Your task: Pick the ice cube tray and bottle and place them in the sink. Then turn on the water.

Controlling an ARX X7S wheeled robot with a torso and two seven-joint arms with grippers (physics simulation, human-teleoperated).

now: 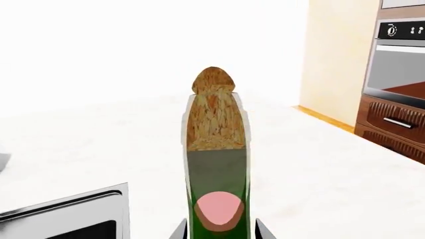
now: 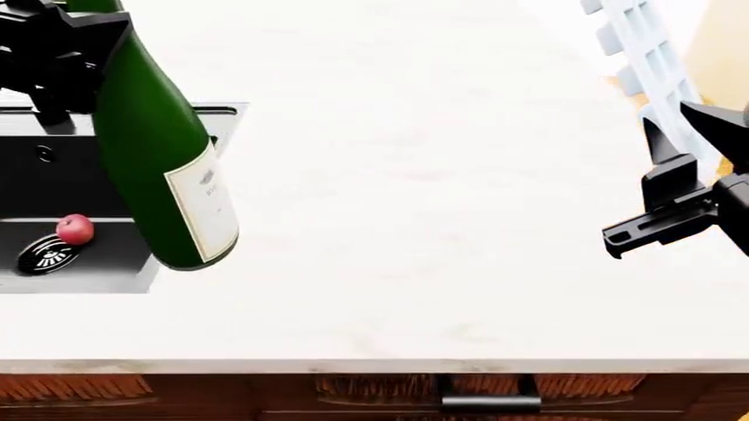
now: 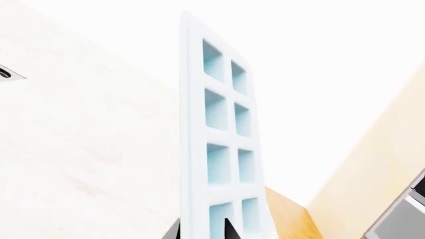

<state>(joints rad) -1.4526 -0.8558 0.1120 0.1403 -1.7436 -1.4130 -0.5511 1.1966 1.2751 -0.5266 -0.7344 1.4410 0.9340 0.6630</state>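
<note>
Dark green glass wine bottle (image 2: 158,149) hangs tilted above the matte-black sink (image 2: 111,263) edge, clamped by the left gripper (image 2: 53,53). Right gripper (image 3: 202,234) pinches the white rectangular ice cube tray (image 3: 219,144), well apart from the sink.

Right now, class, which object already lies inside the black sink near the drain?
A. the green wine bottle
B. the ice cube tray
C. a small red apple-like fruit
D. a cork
C: the head view shows a small red fruit beside the drain in the sink.

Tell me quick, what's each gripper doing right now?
Left gripper: closed on the bottle.
Right gripper: closed on the ice cube tray.
</note>
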